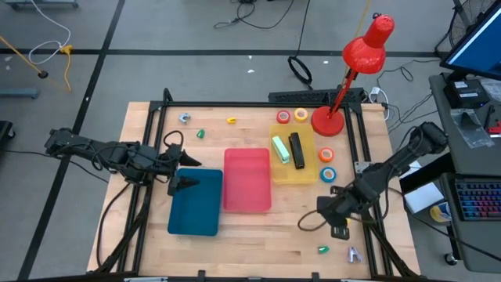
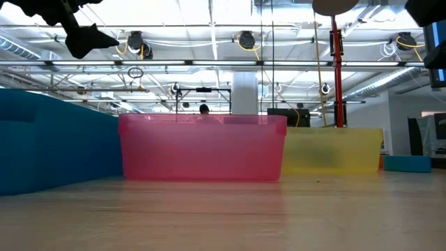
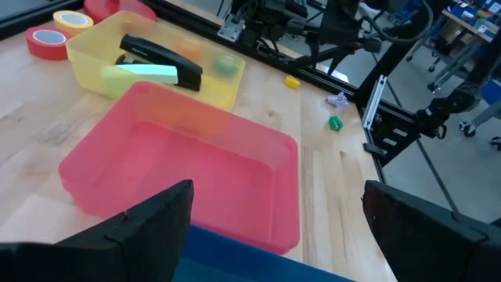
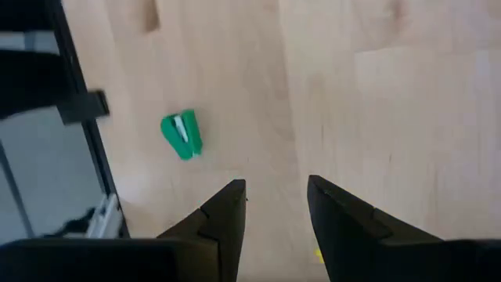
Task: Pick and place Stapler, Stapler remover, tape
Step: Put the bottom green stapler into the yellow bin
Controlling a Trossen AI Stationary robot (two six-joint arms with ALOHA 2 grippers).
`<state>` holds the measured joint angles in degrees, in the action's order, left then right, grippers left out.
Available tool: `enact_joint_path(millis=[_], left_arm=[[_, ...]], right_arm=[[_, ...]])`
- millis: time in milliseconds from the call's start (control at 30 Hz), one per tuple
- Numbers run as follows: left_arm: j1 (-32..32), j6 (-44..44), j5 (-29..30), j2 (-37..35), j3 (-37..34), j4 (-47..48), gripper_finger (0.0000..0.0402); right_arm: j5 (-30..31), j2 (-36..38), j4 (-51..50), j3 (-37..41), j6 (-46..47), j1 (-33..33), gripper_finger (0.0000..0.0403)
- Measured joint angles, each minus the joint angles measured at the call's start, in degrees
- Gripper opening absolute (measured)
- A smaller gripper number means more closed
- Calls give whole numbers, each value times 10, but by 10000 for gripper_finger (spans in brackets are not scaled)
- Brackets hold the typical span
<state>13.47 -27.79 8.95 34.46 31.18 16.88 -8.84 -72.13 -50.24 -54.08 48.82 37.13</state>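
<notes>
Green staple remover (image 4: 182, 135) — beside right tool (image 4: 274, 205), untouched.

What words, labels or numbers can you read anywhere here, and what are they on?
None can be read.
The black stapler, the yellow tray and the tape rolls show no legible print.
The monitor at the table's edge is too blurred to read.

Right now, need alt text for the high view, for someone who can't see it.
Overhead view of a wooden table with blue, pink and yellow trays side by side; the yellow tray holds a green stapler and a black stapler. The left gripper hangs open over the blue tray, the right gripper near a green staple remover. Tape rolls and a red lamp sit beside the yellow tray.
</notes>
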Motion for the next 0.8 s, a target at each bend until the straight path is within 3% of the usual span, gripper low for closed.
enact_joint_path(millis=[500, 800], left_arm=[[0, 1, 0, 0, 0, 0, 365], [0, 1, 0, 0, 0, 0, 365]], right_arm=[[16, -10, 61, 0, -147, 9, 130], [14, -10, 68, 0, -151, 9, 130]])
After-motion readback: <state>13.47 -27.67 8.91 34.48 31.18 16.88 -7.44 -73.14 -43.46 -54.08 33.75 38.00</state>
